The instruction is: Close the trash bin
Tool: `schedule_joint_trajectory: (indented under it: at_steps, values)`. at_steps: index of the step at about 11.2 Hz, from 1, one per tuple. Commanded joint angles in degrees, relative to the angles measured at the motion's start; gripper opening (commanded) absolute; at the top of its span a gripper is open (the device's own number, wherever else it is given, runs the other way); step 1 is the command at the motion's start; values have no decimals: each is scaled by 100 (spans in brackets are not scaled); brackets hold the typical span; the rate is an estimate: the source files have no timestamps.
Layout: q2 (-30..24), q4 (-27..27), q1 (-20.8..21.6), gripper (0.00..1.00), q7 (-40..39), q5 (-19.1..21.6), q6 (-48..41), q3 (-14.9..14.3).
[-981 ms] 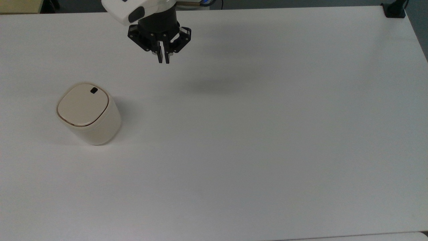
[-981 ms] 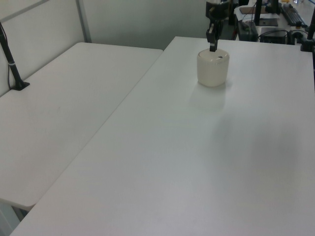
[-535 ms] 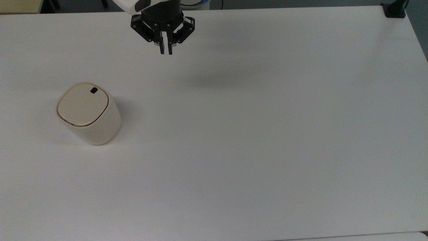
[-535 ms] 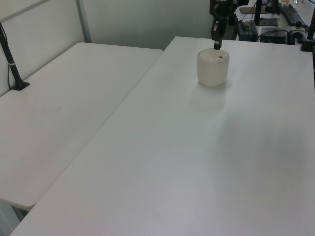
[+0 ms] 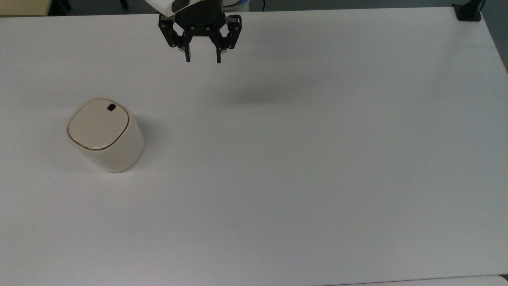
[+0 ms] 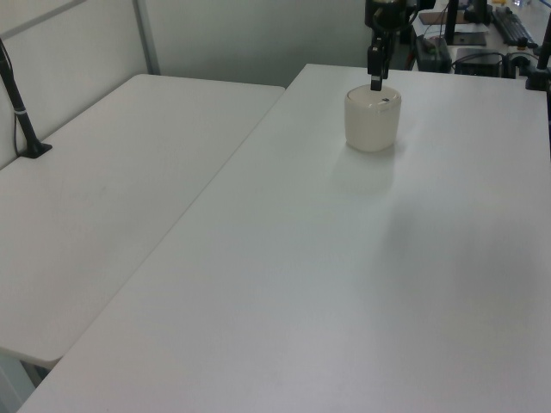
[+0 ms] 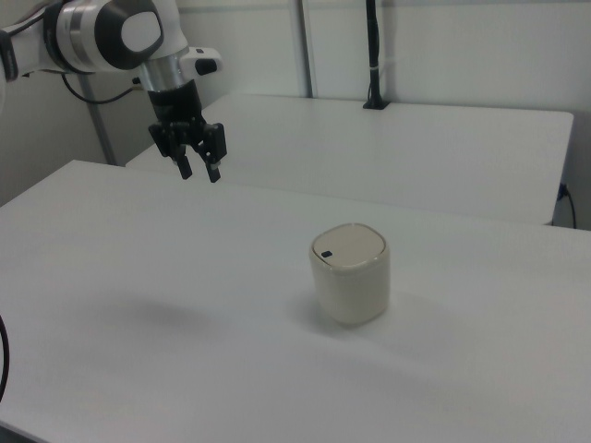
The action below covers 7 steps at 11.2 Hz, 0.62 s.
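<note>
The trash bin (image 5: 105, 135) is a small cream-beige rounded tub standing on the white table (image 5: 297, 159) at the top view's left, its flat lid lying down level with the small black square mark near the far edge. It also shows in the left view (image 6: 372, 120) and the right view (image 7: 350, 273). My gripper (image 5: 202, 60) hangs in the air well away from the bin, near the table's far edge in the top view, open with nothing between its black fingers. In the right view my gripper (image 7: 199, 172) hovers high to the left of the bin.
A second white table (image 6: 112, 181) adjoins at the left view's left. A black pole clamp (image 6: 21, 112) stands on it. Another black clamp (image 5: 468, 12) sits at the top view's far right corner. Desks with equipment (image 6: 473, 34) lie beyond the table.
My gripper moved toward the table's far edge and slightly right in the top view, and its fingers spread from shut to open. The bin has not moved.
</note>
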Motion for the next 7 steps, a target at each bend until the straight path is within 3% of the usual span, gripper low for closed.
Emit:
schedule_joint_trajectory:
  at_steps: [1, 7]
  values:
    - [-181, -149, -48, 100, 204, -121, -126, 61]
    - [-313, -149, -110, 100, 204, -112, -285, 34]
